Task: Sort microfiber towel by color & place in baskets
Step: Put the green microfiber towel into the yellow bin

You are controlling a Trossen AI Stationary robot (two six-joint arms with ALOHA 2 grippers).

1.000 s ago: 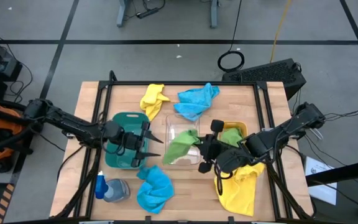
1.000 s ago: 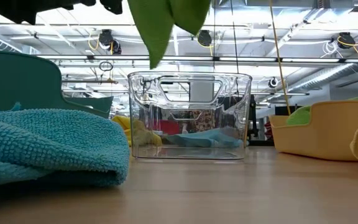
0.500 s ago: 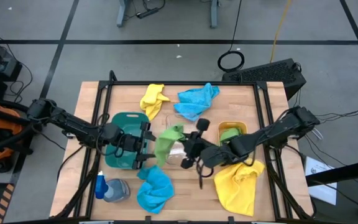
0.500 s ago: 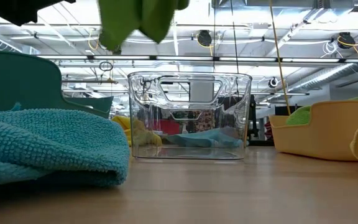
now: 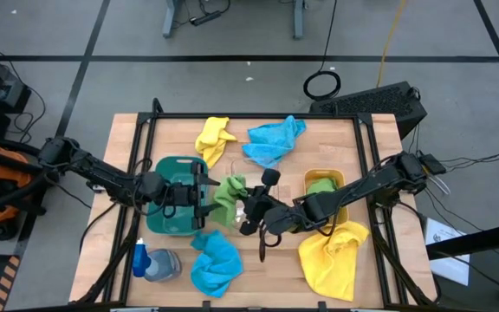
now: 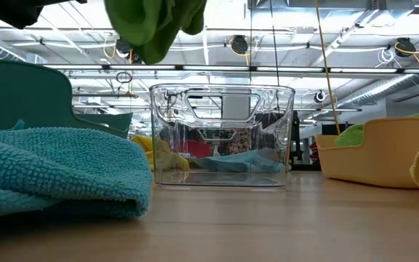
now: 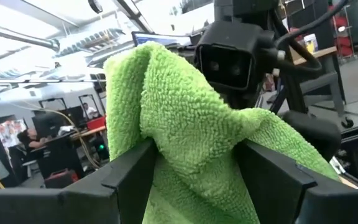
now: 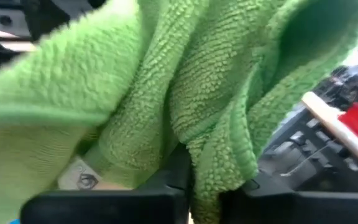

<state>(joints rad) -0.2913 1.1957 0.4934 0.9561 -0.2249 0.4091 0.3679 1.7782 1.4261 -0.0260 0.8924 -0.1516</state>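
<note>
High view: near the frame's centre the green towel (image 5: pixel 229 192) hangs bunched between both arms, above the gap separating the dark green basket (image 5: pixel 173 208) from the clear basket (image 5: pixel 251 201). The right gripper (image 5: pixel 248 211) pinches a fold of it, fingers clamped on cloth. The left gripper (image 5: pixel 204 198) meets it from the left; its fingers (image 7: pixel 129 174) flank the cloth, though whether they squeeze it I cannot tell. The orange-yellow basket (image 5: pixel 336 180) sits right of centre, green cloth inside.
</note>
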